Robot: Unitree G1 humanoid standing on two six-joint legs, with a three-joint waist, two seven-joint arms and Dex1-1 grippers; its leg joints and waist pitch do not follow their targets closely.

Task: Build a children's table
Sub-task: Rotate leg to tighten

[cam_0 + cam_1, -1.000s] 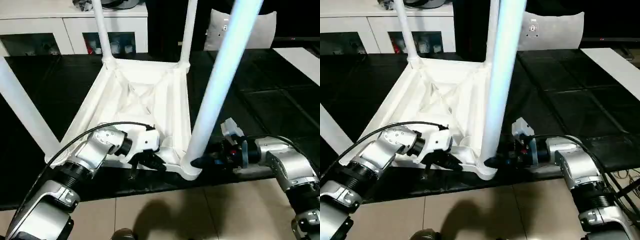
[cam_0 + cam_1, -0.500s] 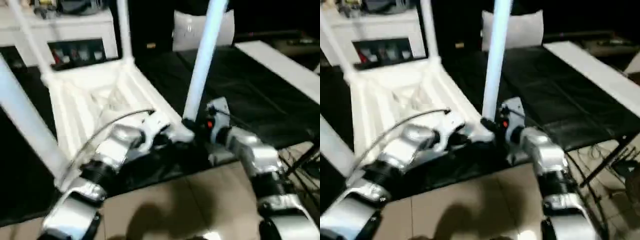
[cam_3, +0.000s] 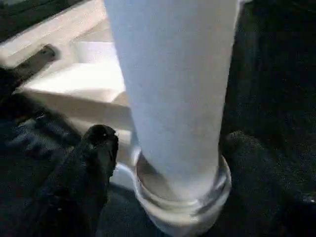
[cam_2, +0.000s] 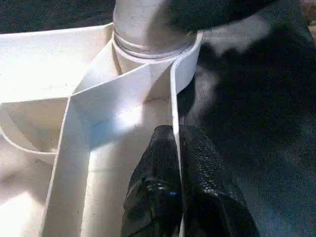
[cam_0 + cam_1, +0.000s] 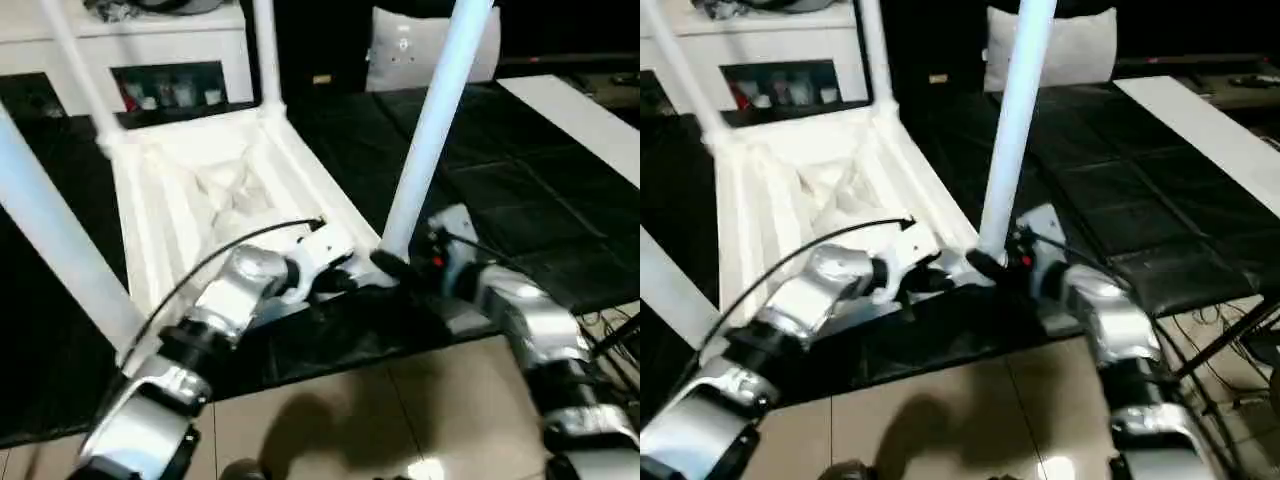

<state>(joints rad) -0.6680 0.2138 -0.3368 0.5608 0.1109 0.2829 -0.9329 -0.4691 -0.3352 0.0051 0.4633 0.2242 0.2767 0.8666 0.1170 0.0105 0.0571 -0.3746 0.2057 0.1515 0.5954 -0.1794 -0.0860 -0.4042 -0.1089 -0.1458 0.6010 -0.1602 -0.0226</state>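
Observation:
The children's table [image 5: 200, 190] lies upside down on the black work table [image 5: 520, 180], its white legs pointing up. At the near right corner a leg [image 5: 430, 120] stands in its socket [image 3: 182, 197]. My left gripper [image 4: 176, 136] is shut on the thin near rim [image 4: 174, 98] of the table top, one finger on each side of it, just beside that socket. My right gripper [image 3: 170, 140] is open around the foot of that leg, with its black fingers [image 3: 96, 158] standing off it on both sides. In the left eye view the two grippers, left [image 5: 345, 282] and right [image 5: 395, 265], nearly meet at this corner.
The near left leg [image 5: 55, 240] slants up across my left side. A white cabinet [image 5: 150, 40] and a white cushion [image 5: 410, 50] stand behind the work table, and a white board [image 5: 580, 115] lies at the right. Tiled floor [image 5: 350, 420] shows below the near edge.
The whole picture has swung and tilted, so the camera has moved. Both grippers have stayed at the table's near right corner.

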